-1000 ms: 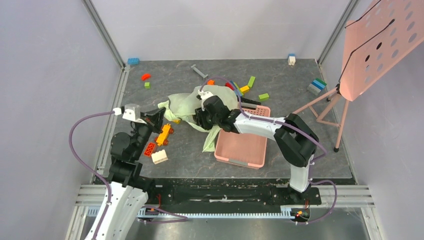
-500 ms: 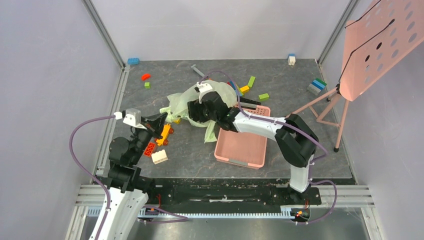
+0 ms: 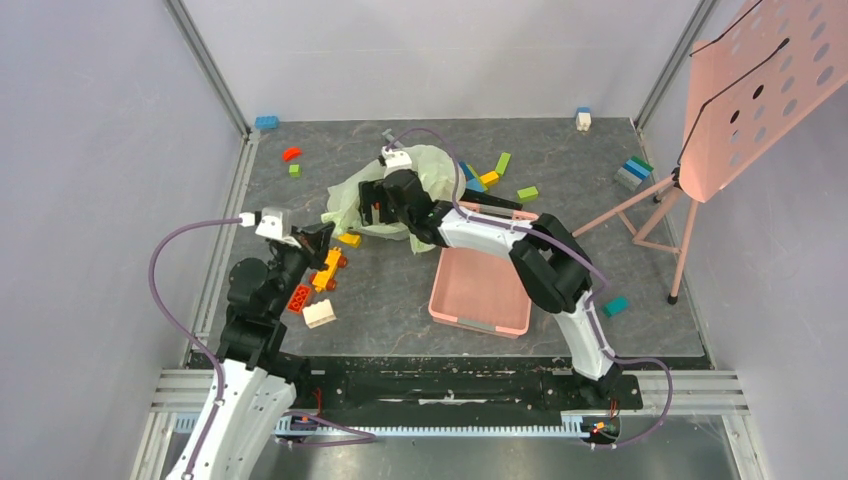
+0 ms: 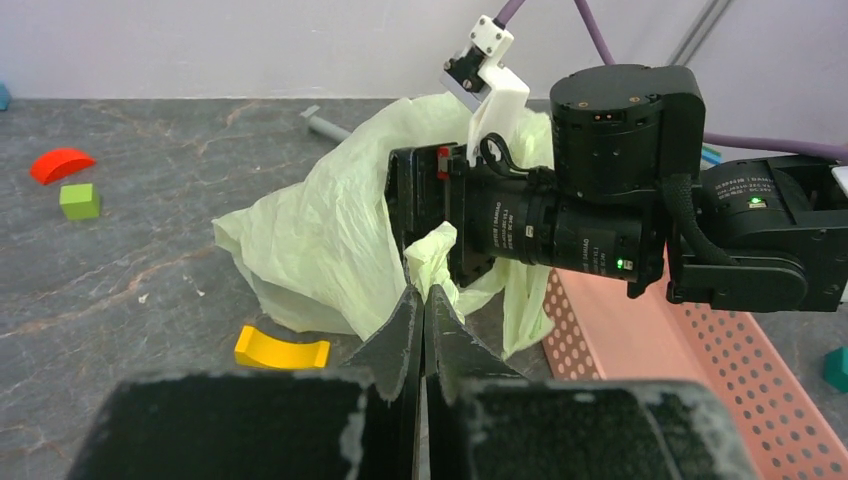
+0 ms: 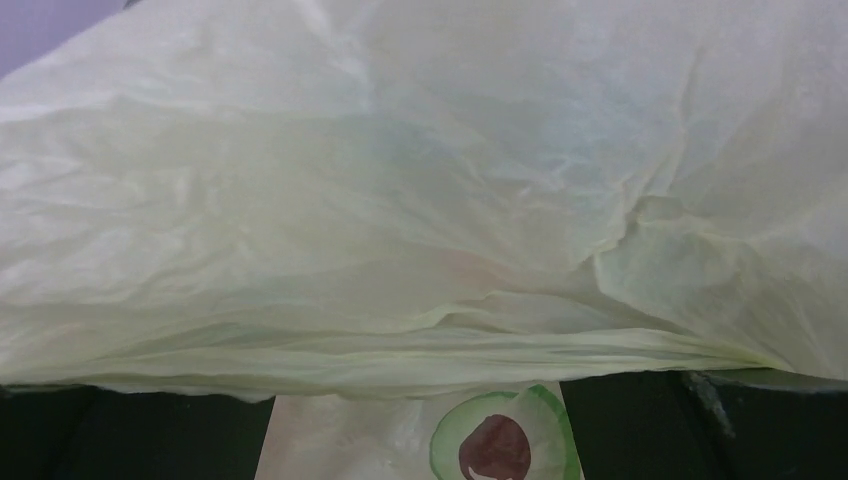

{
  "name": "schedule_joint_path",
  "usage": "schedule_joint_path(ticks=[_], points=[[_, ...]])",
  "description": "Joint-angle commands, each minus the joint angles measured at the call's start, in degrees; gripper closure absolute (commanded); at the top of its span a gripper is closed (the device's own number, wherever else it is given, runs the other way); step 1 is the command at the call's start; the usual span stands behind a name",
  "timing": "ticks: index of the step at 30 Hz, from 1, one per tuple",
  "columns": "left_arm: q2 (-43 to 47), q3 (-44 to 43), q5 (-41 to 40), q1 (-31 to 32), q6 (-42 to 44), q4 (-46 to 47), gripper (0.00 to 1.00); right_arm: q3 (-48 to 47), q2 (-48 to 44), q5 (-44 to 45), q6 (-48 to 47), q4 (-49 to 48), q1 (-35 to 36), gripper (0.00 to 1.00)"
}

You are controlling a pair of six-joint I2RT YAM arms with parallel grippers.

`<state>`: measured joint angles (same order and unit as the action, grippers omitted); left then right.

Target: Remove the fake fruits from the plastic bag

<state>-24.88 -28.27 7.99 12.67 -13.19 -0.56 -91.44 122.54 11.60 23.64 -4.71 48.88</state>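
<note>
Your left gripper (image 4: 421,300) is pressed together, and a fold of the plastic bag (image 4: 320,230) meets its tips; you cannot tell whether the fold is caught between them. Your right gripper (image 5: 415,425) is spread wide, one finger at each lower corner of its wrist view, with bag film draped close ahead and filling that view. The film hides whatever is inside.

The bag lies crumpled toward the rear middle of the bench (image 3: 390,300), its near right edge just beside the far left corner of the pink basket (image 3: 478,322).

You have bare surface in front of the bag, between the basket and the orange and red blocks (image 3: 329,268) by your left arm. A yellow curved block (image 4: 281,348) sits just beside the bag's near left edge. More coloured blocks (image 3: 503,163) lie behind the bag to its right.
</note>
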Motion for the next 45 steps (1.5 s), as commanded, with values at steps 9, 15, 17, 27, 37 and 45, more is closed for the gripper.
schedule_joint_path(ticks=[9, 15, 17, 27, 37, 45], points=[[-5.2, -3.92, -5.19, -0.19, 4.49, 1.2, 0.98, -13.59, 12.71, 3.06, 3.83, 0.03, -3.14, 0.02], [-5.53, -3.66, -5.79, -0.19, 4.58, 0.93, 0.98, -15.43, 16.82, -1.02, 4.99, -0.65, -4.18, 0.02], [-5.53, -3.53, -5.79, -0.19, 4.49, 0.91, 0.98, -15.44, 17.67, -2.65, 5.23, -1.46, -4.6, 0.07], [-4.56, -3.51, -5.55, -0.19, 3.96, -1.69, 0.98, -2.11, 9.5, -4.46, 1.68, -11.79, -4.94, 0.46], [-3.38, -6.75, -6.44, -0.19, 7.91, -14.61, 0.98, 13.34, -5.51, -5.44, -1.42, -16.96, -4.96, 0.56], [-1.83, -7.35, -6.31, -0.19, 9.06, -17.94, 0.98, 17.75, -10.74, -10.01, -4.09, -15.3, -3.19, 0.57]])
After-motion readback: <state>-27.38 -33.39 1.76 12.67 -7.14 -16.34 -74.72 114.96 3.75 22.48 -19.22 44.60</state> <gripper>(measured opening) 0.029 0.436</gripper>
